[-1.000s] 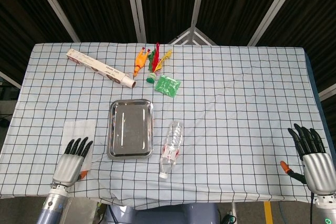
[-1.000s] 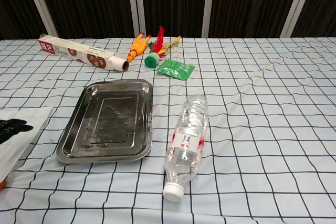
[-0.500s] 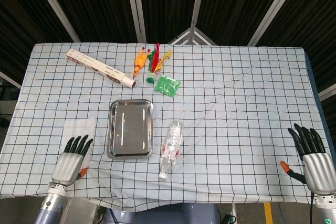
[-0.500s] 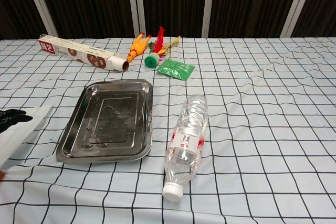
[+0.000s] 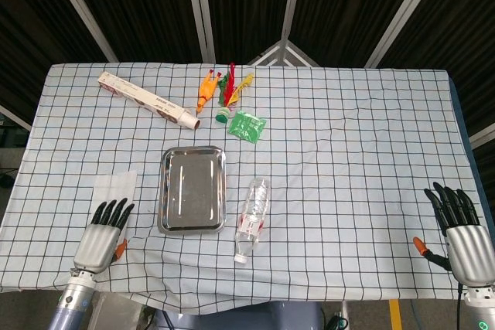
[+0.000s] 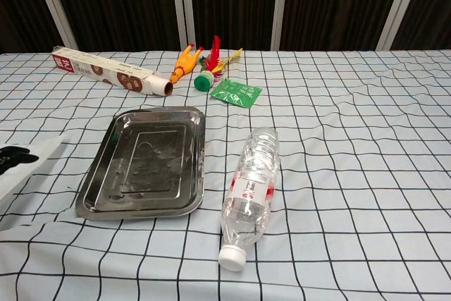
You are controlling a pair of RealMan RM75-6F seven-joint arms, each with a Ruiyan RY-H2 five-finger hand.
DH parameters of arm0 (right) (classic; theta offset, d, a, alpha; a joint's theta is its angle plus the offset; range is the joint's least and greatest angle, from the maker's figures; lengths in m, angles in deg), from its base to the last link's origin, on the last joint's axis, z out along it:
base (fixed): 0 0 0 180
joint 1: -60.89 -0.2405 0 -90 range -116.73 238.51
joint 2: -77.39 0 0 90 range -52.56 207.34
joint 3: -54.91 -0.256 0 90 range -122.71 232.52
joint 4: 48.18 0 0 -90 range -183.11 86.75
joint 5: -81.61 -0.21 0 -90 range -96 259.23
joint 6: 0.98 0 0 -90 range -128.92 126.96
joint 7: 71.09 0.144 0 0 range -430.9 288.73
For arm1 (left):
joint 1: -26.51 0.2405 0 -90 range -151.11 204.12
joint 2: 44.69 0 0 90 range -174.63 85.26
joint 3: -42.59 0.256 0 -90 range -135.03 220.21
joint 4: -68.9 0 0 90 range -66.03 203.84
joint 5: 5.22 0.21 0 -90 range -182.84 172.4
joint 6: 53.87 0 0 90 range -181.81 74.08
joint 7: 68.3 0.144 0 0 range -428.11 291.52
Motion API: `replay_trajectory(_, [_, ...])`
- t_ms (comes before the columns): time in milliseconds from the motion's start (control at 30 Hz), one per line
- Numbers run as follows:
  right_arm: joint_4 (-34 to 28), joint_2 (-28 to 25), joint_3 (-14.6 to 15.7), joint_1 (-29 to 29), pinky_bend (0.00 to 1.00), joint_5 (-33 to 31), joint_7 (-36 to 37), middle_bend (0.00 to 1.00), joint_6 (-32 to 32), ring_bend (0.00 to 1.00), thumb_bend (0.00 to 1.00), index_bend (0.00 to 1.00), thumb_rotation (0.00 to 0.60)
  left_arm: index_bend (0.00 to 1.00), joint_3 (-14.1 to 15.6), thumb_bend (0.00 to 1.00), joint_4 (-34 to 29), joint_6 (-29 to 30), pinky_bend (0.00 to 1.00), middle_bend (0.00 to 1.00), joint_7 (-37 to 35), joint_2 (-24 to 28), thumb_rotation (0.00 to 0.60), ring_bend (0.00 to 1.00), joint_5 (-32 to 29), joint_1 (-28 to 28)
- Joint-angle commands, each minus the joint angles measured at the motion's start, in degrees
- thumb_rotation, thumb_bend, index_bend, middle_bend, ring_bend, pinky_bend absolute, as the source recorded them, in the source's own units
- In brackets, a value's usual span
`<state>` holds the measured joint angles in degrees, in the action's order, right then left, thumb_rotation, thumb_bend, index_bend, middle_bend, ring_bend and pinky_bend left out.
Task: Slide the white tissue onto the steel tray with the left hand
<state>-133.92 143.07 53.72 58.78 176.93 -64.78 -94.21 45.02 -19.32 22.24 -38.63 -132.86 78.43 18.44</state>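
Table point(image 5: 348, 152) first: the slide is not done. Steel tray point(image 5: 192, 189) lies bare, left of centre. White tissue point(image 5: 114, 188), its near part raised, lies just left of it, apart from its rim. My left robot hand point(image 5: 100, 233) grasps nothing; fingers spread, tips over the tissue's middle. Right robot hand point(image 5: 464, 236) released, idle far right. Whole push rightward remains.
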Motion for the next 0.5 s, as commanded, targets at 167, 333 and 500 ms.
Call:
replay_trajectory(167, [-0.18,-0.07,0.0,0.02,0.0,-0.17,0.22,0.0,0.12,0.0,0.29,0.0,0.6,0.0,-0.16,0.54,-0.49,-0.06,0.0,0.0,0.13,-0.64,0.6,0.0,-0.14,-0.21])
replay_trajectory(333, [-0.19,-0.12,0.02,0.04,0.0,-0.14,0.41,0.0,0.1,0.0,0.29,0.0,0.6,0.0,0.11,0.54,-0.19,-0.02,0.0,0.0,0.76,-0.51,0.6,0.0,-0.21,-0.15])
replay_trajectory(500, [-0.21,-0.14,-0.03,0.06,0.0,-0.19,0.47,0.0,0.04,0.0,0.29,0.0,0.6,0.0,0.0,0.53,0.82,-0.27,0.0,0.0,1.22,-0.14,0.6,0.0,-1.42,0.05])
